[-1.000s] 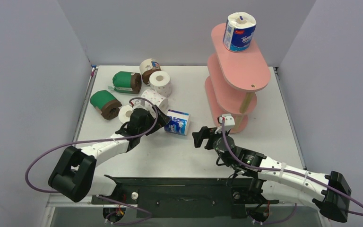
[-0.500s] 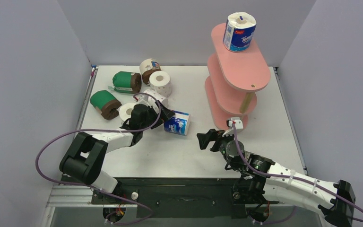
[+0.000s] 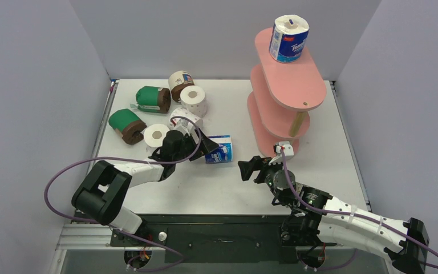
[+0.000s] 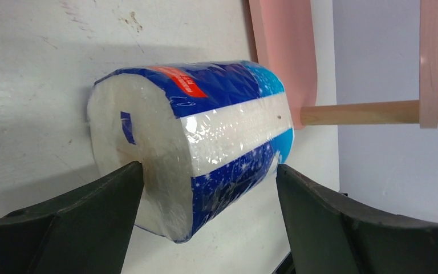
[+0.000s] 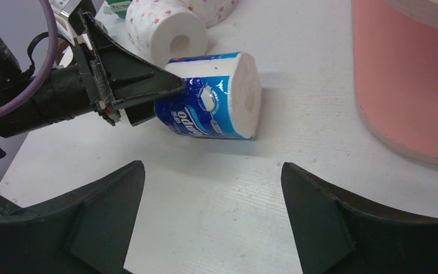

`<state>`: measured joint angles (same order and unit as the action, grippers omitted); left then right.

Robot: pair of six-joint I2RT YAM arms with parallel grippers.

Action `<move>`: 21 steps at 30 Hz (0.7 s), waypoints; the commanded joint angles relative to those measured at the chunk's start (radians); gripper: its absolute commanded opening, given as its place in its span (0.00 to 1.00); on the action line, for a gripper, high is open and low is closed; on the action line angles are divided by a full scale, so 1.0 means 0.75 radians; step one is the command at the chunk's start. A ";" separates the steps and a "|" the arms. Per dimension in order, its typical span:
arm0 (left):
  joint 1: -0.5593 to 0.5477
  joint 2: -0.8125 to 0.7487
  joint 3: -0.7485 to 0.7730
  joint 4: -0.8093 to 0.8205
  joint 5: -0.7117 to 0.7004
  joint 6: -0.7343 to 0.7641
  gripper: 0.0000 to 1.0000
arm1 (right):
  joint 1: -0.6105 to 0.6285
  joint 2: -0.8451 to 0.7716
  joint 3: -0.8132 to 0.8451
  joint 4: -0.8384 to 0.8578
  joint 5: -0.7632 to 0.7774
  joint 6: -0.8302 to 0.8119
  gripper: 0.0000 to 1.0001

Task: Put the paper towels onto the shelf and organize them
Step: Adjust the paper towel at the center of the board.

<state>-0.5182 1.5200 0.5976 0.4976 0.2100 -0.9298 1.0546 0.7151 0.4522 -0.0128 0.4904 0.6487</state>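
A blue-white wrapped roll [image 3: 221, 151] lies on its side on the table, left of the pink shelf [image 3: 290, 87]. My left gripper [image 3: 206, 146] is open and straddles it. In the left wrist view the roll [image 4: 205, 125] sits between the fingers, the left finger at its white end and the right one at its far end. My right gripper [image 3: 246, 169] is open and empty, well above the table just right of the roll [image 5: 211, 94]. A second blue-white roll [image 3: 289, 37] stands on the shelf's top board.
Behind the left arm lie two green-wrapped rolls [image 3: 151, 98] [image 3: 126, 125], a cream-wrapped brown roll [image 3: 179, 83] and three white pink-dotted rolls [image 3: 194, 100] [image 3: 157, 136] [image 3: 186, 118]. The shelf's base [image 5: 405, 80] stands close on the right.
My left gripper has moved right, up to the blue-white roll, and now has it between its fingers. The roll has shifted slightly right. The right arm shifted slightly right, then held still.
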 commanded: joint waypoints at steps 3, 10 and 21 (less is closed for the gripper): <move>-0.043 -0.106 -0.042 0.076 0.015 0.037 0.81 | -0.002 -0.014 0.015 -0.023 0.035 -0.004 0.85; -0.093 -0.098 -0.051 0.127 0.009 0.016 0.77 | -0.001 -0.021 0.013 -0.038 0.041 0.001 0.84; -0.118 -0.012 -0.070 0.268 -0.015 -0.048 0.82 | -0.002 -0.051 0.008 -0.072 0.049 0.010 0.84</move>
<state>-0.5980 1.4952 0.5472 0.5812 0.2119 -0.9478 1.0546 0.6937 0.4522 -0.0692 0.4976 0.6487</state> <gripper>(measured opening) 0.822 0.844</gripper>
